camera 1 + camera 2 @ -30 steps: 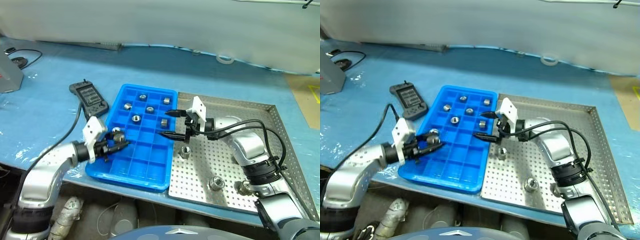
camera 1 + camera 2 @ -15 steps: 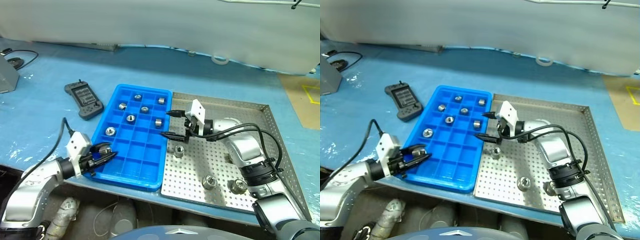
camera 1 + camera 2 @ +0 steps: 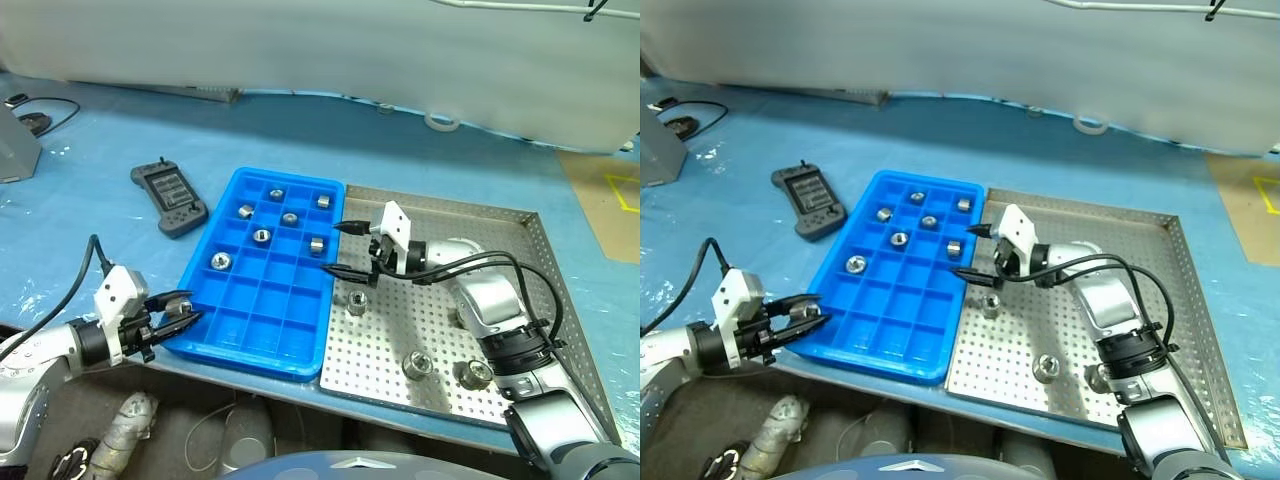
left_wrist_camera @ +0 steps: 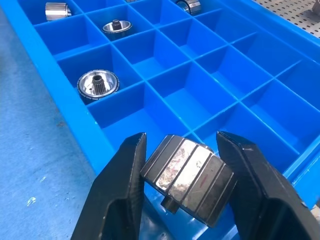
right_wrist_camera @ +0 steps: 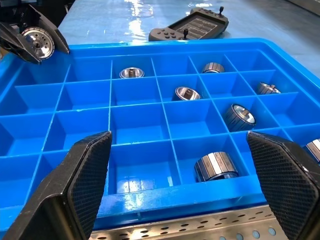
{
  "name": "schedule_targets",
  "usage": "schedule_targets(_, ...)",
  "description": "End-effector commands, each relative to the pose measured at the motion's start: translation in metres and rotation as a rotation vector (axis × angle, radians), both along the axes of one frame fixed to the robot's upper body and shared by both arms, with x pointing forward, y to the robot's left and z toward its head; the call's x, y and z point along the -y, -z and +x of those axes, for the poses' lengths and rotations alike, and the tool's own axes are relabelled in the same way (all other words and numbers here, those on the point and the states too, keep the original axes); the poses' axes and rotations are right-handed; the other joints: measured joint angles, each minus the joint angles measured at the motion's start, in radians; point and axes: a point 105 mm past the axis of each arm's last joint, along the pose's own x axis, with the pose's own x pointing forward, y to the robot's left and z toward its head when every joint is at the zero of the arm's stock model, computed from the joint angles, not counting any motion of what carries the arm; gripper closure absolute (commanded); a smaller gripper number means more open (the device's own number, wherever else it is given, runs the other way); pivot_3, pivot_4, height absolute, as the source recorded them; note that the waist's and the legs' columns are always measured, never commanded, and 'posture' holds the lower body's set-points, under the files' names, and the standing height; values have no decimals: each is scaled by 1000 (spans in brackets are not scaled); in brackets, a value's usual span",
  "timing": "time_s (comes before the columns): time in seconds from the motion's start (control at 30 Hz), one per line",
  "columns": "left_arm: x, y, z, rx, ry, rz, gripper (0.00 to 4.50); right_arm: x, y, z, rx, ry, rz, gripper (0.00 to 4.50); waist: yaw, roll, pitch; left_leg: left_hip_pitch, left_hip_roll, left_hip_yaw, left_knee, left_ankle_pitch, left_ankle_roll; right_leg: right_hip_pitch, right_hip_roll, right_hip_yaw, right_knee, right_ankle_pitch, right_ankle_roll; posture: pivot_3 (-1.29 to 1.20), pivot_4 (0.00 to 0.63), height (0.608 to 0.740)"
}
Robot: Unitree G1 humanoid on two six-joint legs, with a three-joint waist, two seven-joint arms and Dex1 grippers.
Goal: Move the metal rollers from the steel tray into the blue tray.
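The blue tray [image 3: 270, 310] holds several metal rollers in its far and left compartments, such as one [image 3: 219, 261] by the left wall. My left gripper [image 3: 172, 310] hovers at the tray's near-left corner, shut on a metal roller [image 4: 187, 175] that hangs over the rim. The steel tray [image 3: 380, 340] lies to the right of the blue tray with four rollers on its dotted floor [image 3: 356, 300] [image 3: 417, 363] [image 3: 472, 372]. My right gripper [image 3: 332, 248] stands open and empty above the seam between the two trays, pointing left.
A black handheld controller [image 3: 170, 198] lies left of the blue tray. A tape ring [image 3: 437, 122] sits at the back and a grey box [image 3: 15, 145] at the far left. The table's front edge runs just below both trays.
My left gripper, still gripping its roller, has drawn back from over the tray's left compartments to the near-left corner. The right gripper has stayed put. The camera has shifted a little.
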Motion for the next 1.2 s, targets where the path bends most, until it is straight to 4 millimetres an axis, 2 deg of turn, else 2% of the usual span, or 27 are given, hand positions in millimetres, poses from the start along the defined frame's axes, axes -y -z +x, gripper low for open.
schedule_targets(0.03,8,-4,2,12,15,10,2289,1,-7,1,35,6,15,0,-1,0,0,0,0,0,0,0,0,0,0,0,0,0,0,203,150,740)
schedule_targets(0.27,2,-6,10,28,22,44,70,2,-9,3,44,19,19,0,-2,-1,-1,2,0,0,0,1,-1,1,0,0,0,0,0,193,150,740)
schedule_targets(0.33,4,-13,14,38,33,29,70,4,-10,4,48,29,21,0,-1,-1,-1,2,0,0,0,1,-1,2,0,0,1,0,0,193,150,740)
schedule_targets(0.5,19,-51,36,158,73,-40,70,22,-14,5,36,87,34,0,6,-2,-1,2,-1,0,2,1,-1,3,0,0,2,0,0,162,150,740)
schedule_targets(0.57,30,-64,47,195,106,-69,70,32,-20,7,40,125,46,0,4,-2,-1,2,-2,0,3,3,-4,3,0,1,3,0,0,144,150,740)
schedule_targets(0.63,39,-69,55,212,136,-67,70,39,-24,9,47,156,54,0,-2,-3,-2,2,-2,0,4,3,-4,3,-1,1,4,0,0,125,150,740)
schedule_targets(0.73,80,-79,74,224,268,-149,70,59,-36,14,78,250,69,0,-2,-2,-2,2,-3,1,4,3,-5,1,-1,2,7,0,0,64,150,740)
schedule_targets(0.87,131,-75,93,209,418,-171,70,79,-44,13,106,346,68,0,-8,-6,-5,0,-2,3,9,3,-5,1,-1,2,11,0,0,-21,150,740)
schedule_targets(0.93,166,-69,106,210,495,-173,70,98,-51,12,157,434,50,0,-22,-5,-5,0,-3,3,9,3,-4,1,-1,3,10,0,0,-96,150,740)
schedule_targets(1.03,208,-58,111,209,632,-155,70,126,-64,10,220,567,44,0,-41,-5,-5,-1,-3,5,10,2,-3,1,-1,5,10,1,0,-175,150,740)
schedule_targets(1.2,267,-52,118,157,723,-229,70,153,-73,-9,284,749,73,0,-94,-5,-6,-3,-3,5,13,2,4,1,-1,5,7,3,4,-361,150,740)
